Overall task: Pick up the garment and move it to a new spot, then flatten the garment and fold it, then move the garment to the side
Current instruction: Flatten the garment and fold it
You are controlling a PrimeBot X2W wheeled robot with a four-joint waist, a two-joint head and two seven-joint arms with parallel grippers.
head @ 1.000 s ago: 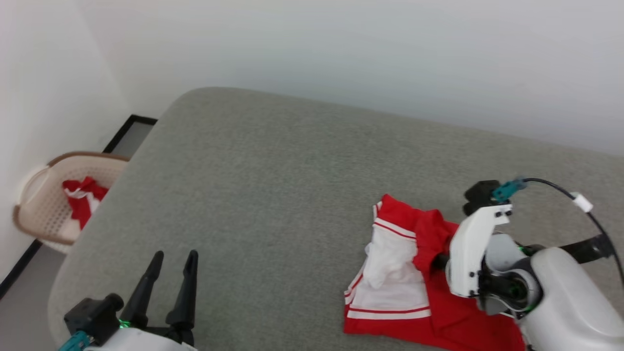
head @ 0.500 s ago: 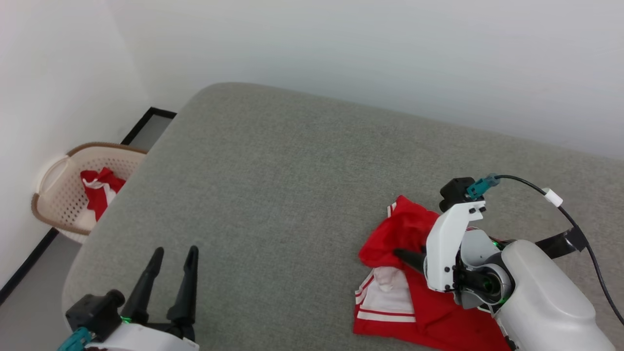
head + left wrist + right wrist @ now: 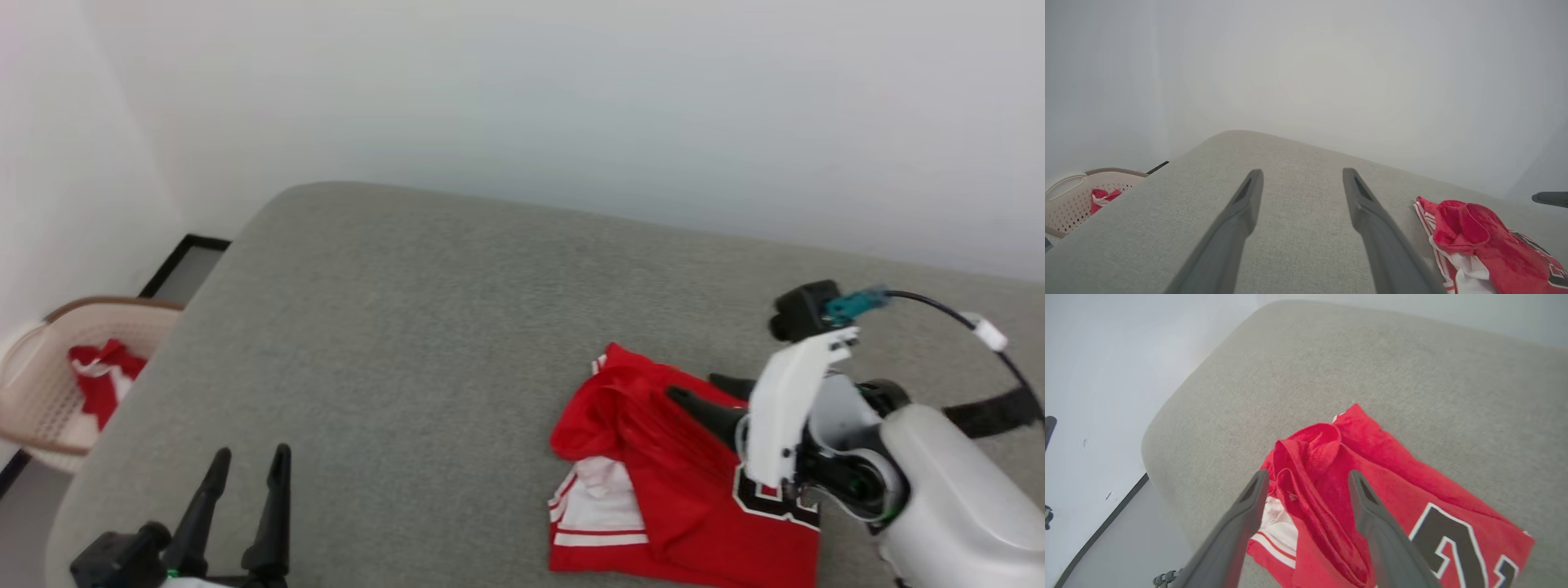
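Your right fingers (image 3: 1378,522) have just sprung apart, dropping the red flap (image 3: 612,408) across the shirt (image 3: 710,506), near right; left fingers (image 3: 1237,220) stay spread. That fold's laid; smooth it next.

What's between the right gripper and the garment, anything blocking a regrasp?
Nothing visible. The right gripper hangs open over the bunched red fold of the garment, which lies on the grey cushion; no other object lies between them.
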